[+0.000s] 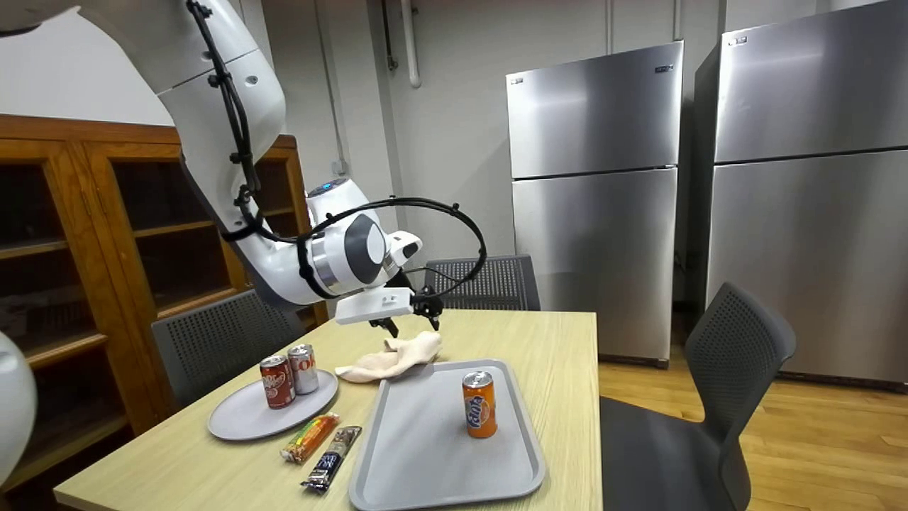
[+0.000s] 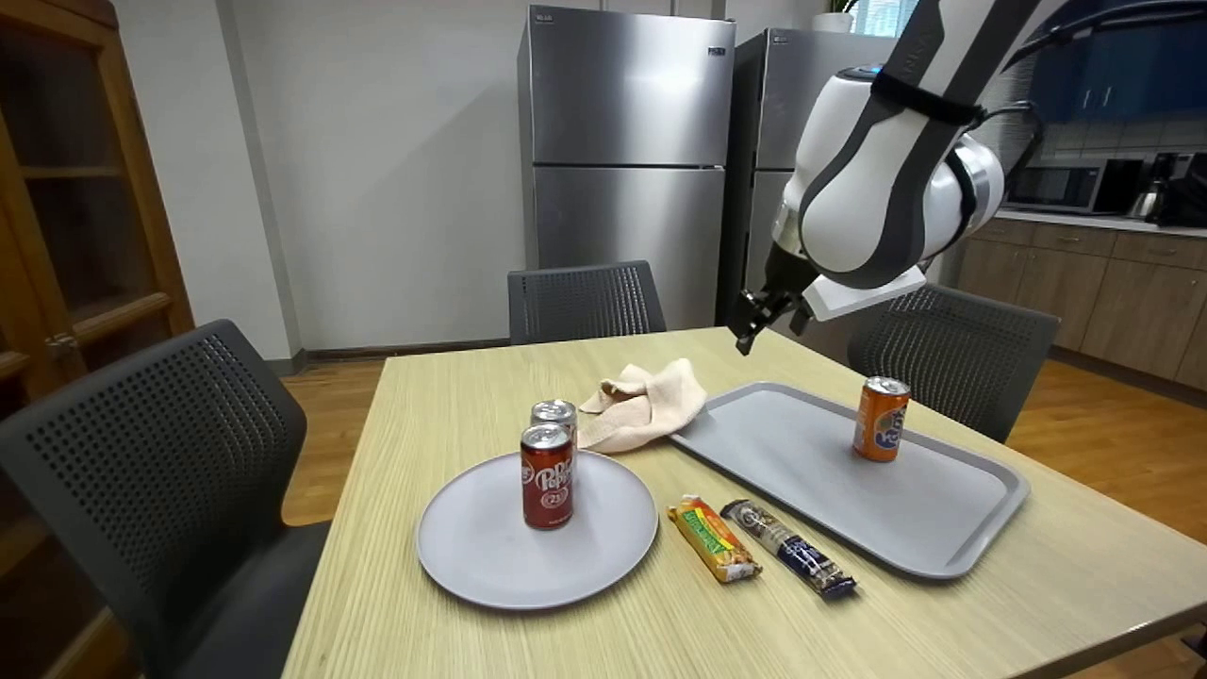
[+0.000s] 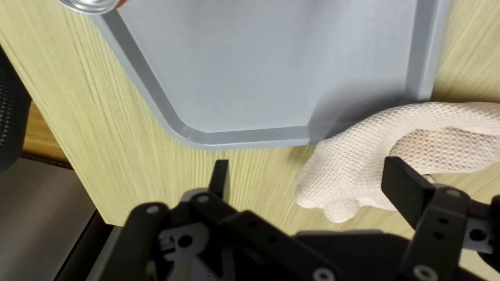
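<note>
Wrist view: black two-finger gripper [image 3: 307,164] with fingers parted wide, empty between the pads. Hangs above the pale wood-grain table [image 3: 97,117], nearest to a crumpled cream-coloured cloth [image 3: 347,171] of waffle-textured fabric. Location of cloth: on the table, beneath the finger at the right of that view, covering one corner of the rectangular grey tray [image 3: 254,78] with raised rim and rounded corners. Contact between finger and cloth: cannot tell from the wrist view; visibly apart in an exterior view, at the end of a white jointed robot arm [image 2: 853,231]. Upright on the tray, away from the gripper: orange cylindrical can [image 1: 480,415] with blue-and-white Fanta lettering, cut off by the top edge of the wrist view. Side by side on the table: dark blue-and-silver wrapped snack bar [image 2: 792,552] just beside the tray, then orange-and-green wrapped snack bar [image 2: 714,539] nearer to the round grey plate [image 2: 462,556]. Upright on the plate: dark red cylindrical metal can [image 2: 547,476] with white Dr Pepper lettering, close to a silver cylindrical metal can [image 1: 303,370] with red lettering. Around the table in both exterior views: dark grey chairs [image 1: 738,355] with perforated backs. In the background: stainless-steel refrigerators [image 1: 596,241] and a brown wooden cabinet [image 1: 113,241] with glass-panelled doors
</note>
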You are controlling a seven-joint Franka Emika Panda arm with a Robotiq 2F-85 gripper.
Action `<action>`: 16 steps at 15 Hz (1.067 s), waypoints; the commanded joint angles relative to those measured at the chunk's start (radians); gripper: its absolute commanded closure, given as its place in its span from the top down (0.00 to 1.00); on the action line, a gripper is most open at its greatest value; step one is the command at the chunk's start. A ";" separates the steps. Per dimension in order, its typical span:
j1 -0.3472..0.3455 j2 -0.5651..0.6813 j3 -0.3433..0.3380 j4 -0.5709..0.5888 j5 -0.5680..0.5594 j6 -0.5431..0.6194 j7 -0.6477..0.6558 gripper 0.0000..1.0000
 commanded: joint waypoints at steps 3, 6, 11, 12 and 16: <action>0.080 -0.022 0.027 0.009 0.012 -0.054 0.038 1.00; 0.149 -0.016 0.010 0.020 0.004 -0.075 0.059 1.00; 0.267 -0.012 -0.023 0.046 -0.006 -0.106 0.105 1.00; 0.292 -0.010 -0.032 0.053 -0.007 -0.110 0.117 1.00; 0.367 -0.004 -0.049 0.077 -0.005 -0.118 0.146 1.00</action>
